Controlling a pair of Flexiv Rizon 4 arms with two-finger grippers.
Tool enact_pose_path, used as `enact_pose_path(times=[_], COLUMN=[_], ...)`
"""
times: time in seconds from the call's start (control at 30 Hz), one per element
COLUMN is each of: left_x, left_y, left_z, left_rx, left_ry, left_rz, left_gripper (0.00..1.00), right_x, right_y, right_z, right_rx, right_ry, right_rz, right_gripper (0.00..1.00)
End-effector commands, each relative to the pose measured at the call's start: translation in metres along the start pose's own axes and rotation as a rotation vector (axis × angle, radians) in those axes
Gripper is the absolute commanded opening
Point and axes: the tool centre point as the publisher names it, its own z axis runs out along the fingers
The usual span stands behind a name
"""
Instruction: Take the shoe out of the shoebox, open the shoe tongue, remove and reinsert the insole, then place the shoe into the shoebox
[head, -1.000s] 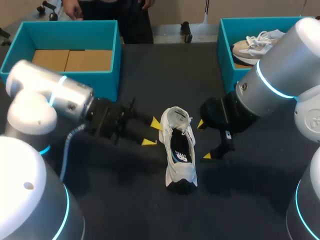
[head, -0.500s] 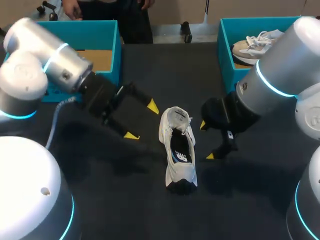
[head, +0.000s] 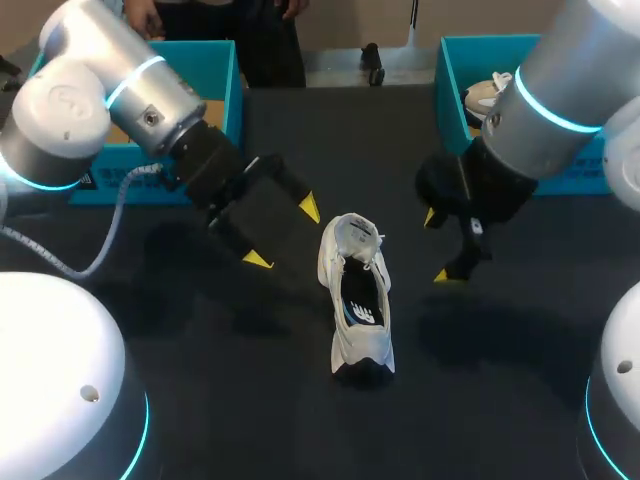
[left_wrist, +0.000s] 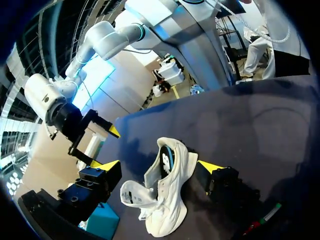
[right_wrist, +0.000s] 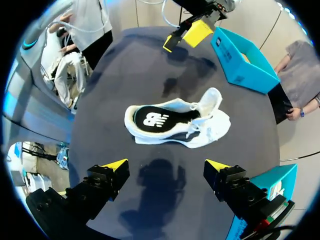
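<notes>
The white lace-up sneaker (head: 358, 300), black insole showing, sits sole-down on the dark worktop (head: 250, 410), outside both boxes. The left pincer (head: 283, 234) hangs just beside it on one side and the right pincer (head: 438, 246) on the other, both spread wide and empty. Farther back stand the left teal shoebox (head: 232, 100) and the right teal shoebox (head: 450, 110), which holds another pale shoe (head: 485, 97).
</notes>
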Motion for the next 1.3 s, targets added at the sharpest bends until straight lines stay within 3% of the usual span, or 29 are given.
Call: enact_pose_path(times=[0.03, 0.5, 0.7, 0.9, 0.93, 1.0, 1.03, 1.1, 1.13, 1.23, 1.3], left_x=[-0.001, -0.001, -0.003, -0.011, -0.012, -0.016, -0.017, -0.02, -0.021, -0.025, -0.027], left_y=[0.0, 0.0, -0.002, 0.003, 0.004, 0.006, 0.006, 0.007, 0.008, 0.01, 0.011], left_z=[0.0, 0.0, -0.013, -0.019, -0.019, -0.019, -0.019, -0.018, -0.017, -0.014, -0.011], left_rx=[-0.002, -0.002, -0.021, -0.049, -0.046, -0.063, -0.064, -0.065, -0.061, -0.056, -0.044], left_ry=[0.015, 0.015, 0.148, 0.225, 0.231, 0.254, 0.264, 0.28, 0.281, 0.298, 0.317], left_rz=[0.0, 0.0, 0.032, 0.025, 0.015, 0.013, 0.009, 0.009, 0.007, -0.003, -0.006], left_gripper=[1.0, 1.0, 1.0, 1.0, 0.92, 0.55, 0.46, 0.4, 0.27, 0.0, 0.0], right_x=[0.003, -0.012, -0.014, -0.014, -0.014, -0.014, -0.014, -0.014, -0.014, -0.014, -0.014], right_y=[-0.012, -0.03, -0.036, -0.036, -0.036, -0.036, -0.036, -0.036, -0.036, -0.036, -0.036], right_z=[-0.027, -0.077, -0.091, -0.092, -0.092, -0.092, -0.092, -0.092, -0.092, -0.092, -0.092], right_rx=[-0.008, 0.014, 0.0, -0.006, -0.006, -0.006, -0.006, -0.006, -0.006, -0.006, -0.006], right_ry=[-0.015, -0.015, -0.036, -0.034, -0.034, -0.034, -0.034, -0.034, -0.034, -0.034, -0.034], right_rz=[0.003, -0.056, -0.048, -0.046, -0.046, -0.046, -0.046, -0.046, -0.046, -0.046, -0.046], right_gripper=[1.0, 1.0, 1.0, 1.0, 1.0, 1.0, 1.0, 1.0, 1.0, 1.0, 1.0])
